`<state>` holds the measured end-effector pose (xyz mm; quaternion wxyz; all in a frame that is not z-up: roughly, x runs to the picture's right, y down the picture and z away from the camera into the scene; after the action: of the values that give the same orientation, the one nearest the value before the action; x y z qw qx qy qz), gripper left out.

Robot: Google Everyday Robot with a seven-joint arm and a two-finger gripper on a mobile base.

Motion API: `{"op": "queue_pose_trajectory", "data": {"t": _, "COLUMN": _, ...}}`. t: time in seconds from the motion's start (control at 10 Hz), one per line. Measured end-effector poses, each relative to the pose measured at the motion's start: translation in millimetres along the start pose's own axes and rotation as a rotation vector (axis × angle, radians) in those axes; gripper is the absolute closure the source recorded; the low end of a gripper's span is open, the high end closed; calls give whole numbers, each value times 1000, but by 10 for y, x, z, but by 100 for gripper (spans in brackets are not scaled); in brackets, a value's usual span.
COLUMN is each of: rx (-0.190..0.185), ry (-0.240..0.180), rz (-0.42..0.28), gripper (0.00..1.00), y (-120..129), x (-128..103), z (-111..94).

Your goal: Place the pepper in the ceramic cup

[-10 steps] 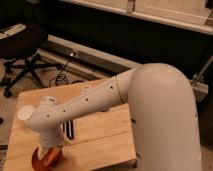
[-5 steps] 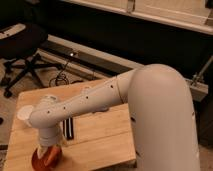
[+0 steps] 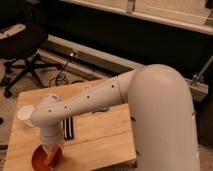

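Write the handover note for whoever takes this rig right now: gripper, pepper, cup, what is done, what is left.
Gripper: pointing down into the orange-brown bowl at the near left corner of the table, right at the pepper; a grasp is not confirmed.
Pepper: in the bowl, directly under the gripper.
Ceramic cup: white, at the table's left edge, behind the bowl and apart from it.
Done: gripper positioned on the pepper.
Left: secure the grasp, lift, carry to the cup, release inside.
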<state>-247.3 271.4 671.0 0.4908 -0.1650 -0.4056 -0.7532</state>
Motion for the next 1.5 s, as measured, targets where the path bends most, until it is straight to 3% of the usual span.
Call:
{"op": "queue_pose_trajectory", "data": {"t": 0.6, "rx": -5, "ry": 22, "rz": 9, "gripper": 47, "y": -21, "x": 84, "z": -16}}
{"op": "queue_pose_trajectory", "data": {"t": 1.2, "rx": 25, "ry": 47, "rz": 3, "gripper": 47, "y": -177, "x": 213, "z": -20}}
{"op": "queue_pose_trajectory", "data": {"t": 1.5, "rx": 22, "ry": 65, "rz": 7, "gripper": 47, "y": -178, "x": 289, "z": -15}}
